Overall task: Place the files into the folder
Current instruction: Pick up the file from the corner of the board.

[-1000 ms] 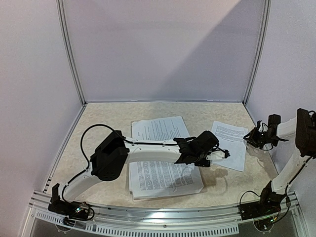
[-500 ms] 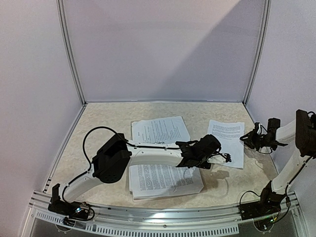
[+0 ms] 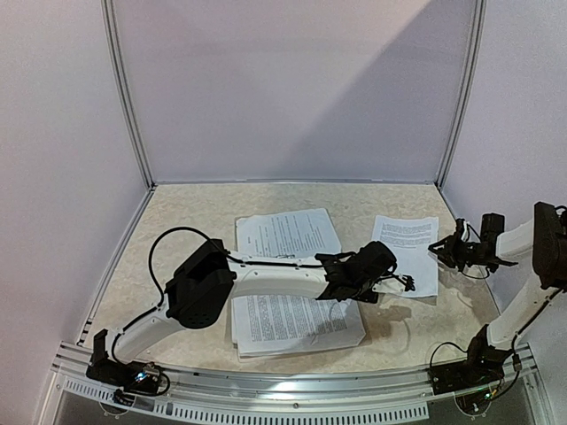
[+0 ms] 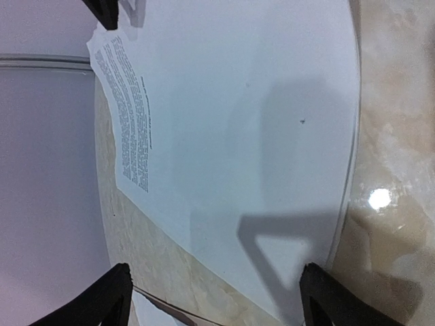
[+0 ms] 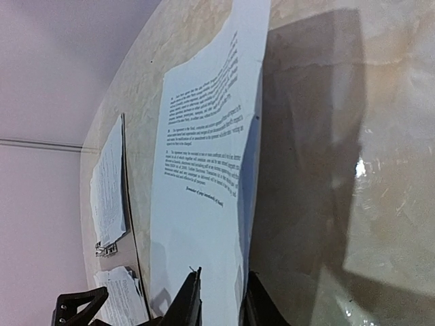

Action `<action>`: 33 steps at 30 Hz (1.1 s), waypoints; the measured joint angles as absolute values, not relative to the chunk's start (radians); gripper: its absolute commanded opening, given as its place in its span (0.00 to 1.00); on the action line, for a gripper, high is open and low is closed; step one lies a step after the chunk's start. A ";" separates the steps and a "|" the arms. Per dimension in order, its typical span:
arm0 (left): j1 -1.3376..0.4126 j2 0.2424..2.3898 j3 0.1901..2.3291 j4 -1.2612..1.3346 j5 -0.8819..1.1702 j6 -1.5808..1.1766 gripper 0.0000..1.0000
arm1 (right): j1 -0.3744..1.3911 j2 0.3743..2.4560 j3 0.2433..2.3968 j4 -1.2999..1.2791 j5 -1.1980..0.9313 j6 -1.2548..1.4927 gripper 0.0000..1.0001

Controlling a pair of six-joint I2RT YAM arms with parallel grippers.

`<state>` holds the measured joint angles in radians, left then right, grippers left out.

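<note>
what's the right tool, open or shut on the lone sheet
Part open at the lone sheet: the right tool is at its edge with a small gap between its fingers.

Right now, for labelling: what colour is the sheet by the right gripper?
White sheet, black printed text; clearest in right wrist view.

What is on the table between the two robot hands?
A loose printed sheet lies between the left hand and the right hand, which is part open at its edge; the top view shows it.
</note>
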<state>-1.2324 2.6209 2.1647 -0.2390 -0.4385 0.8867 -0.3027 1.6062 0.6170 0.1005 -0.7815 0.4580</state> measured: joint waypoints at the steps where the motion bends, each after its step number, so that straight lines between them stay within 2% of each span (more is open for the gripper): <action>1: -1.232 2.621 2.165 -0.239 -0.439 0.887 0.87 | -0.297 1.595 0.617 0.095 -0.777 0.452 0.23; 13: -1.232 2.621 2.165 -0.238 -0.439 0.887 0.87 | -0.234 1.501 0.635 -0.073 -0.607 0.373 0.27; 27: -1.232 2.624 2.165 -0.231 -0.448 0.887 0.87 | -0.204 1.464 0.647 -0.308 -0.327 0.347 0.42; 31: -1.233 2.626 2.165 -0.223 -0.455 0.887 0.87 | -0.233 1.461 0.648 -0.290 -0.347 0.343 0.42; 33: -1.233 2.626 2.165 -0.223 -0.456 0.887 0.87 | -0.256 1.474 0.650 -0.265 -0.375 0.344 0.37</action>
<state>-1.2331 2.6259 2.1647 -0.2226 -0.4561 0.8871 -0.2562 1.4742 0.6498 -0.2646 -0.3752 0.3439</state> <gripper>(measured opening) 0.869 0.421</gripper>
